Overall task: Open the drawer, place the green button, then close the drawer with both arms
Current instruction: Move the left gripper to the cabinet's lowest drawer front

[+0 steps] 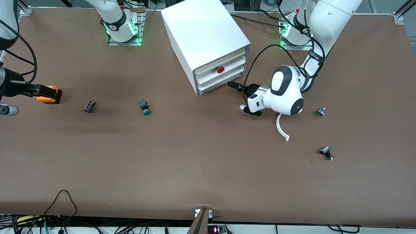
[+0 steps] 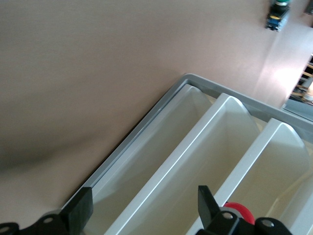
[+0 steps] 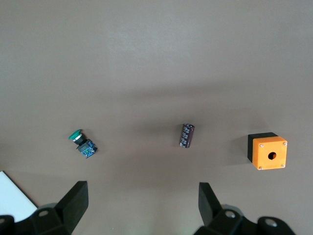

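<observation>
The white three-drawer cabinet (image 1: 208, 35) stands near the robots' bases. Its bottom drawer (image 1: 216, 85) is shut; in the left wrist view the drawer (image 2: 146, 161) is the front nearest the table. My left gripper (image 1: 232, 85) is open and empty just in front of that drawer, at the corner toward the left arm's end; it also shows in the left wrist view (image 2: 144, 196). The green-capped button (image 1: 145, 108) lies on the table toward the right arm's end, and shows in both wrist views (image 3: 83, 144) (image 2: 277, 14). My right gripper (image 3: 142, 188) is open and empty, up in the air.
The middle drawer has a red knob (image 1: 220, 69). A dark small cylinder (image 1: 89, 106) and an orange box with a hole (image 1: 50, 95) lie toward the right arm's end. Two silver-black parts (image 1: 320, 111) (image 1: 327, 153) and a white curved strip (image 1: 282, 128) lie toward the left arm's end.
</observation>
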